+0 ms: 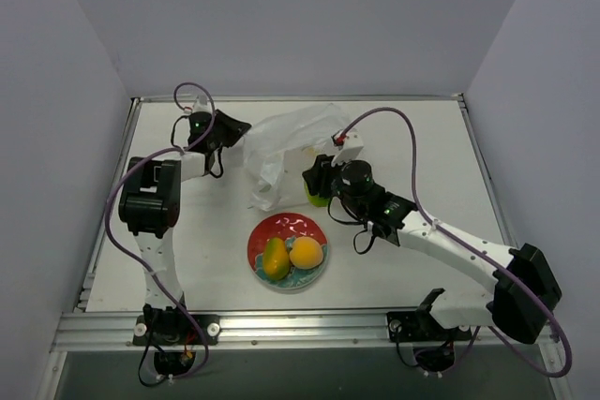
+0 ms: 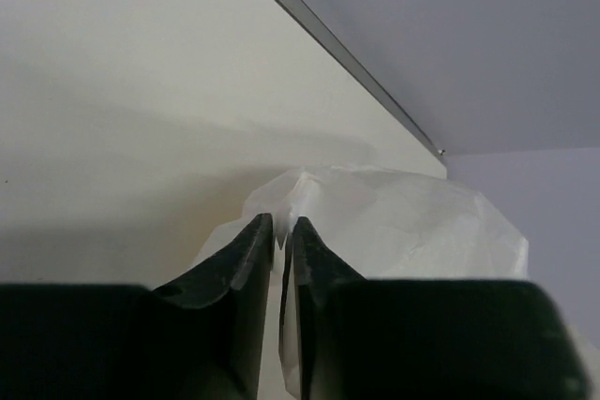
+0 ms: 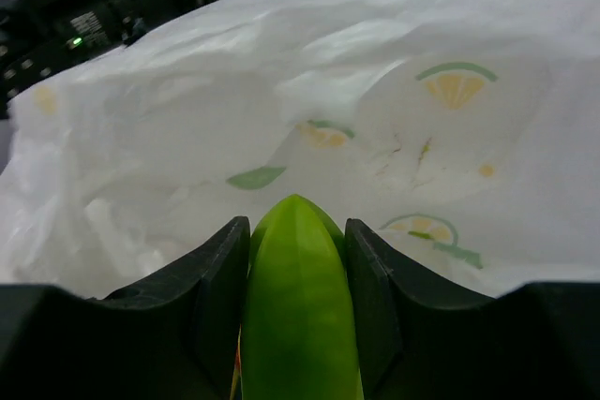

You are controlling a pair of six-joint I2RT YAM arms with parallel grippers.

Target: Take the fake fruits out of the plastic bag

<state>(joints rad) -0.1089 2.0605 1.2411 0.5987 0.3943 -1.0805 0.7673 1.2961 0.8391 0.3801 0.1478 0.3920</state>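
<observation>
obstacles: plastic bag (image 1: pixel 281 138) mid-back, plate (image 1: pixel 291 224) front-centre | free: bare table (image 1: pixel 450 166) at far right

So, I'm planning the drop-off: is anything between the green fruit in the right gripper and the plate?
Nothing visible. Only bare table lies between the green fruit in the right gripper and the plate. The plastic bag lies on the far side, off that path. A mango and an orange already sit on the plate.
</observation>
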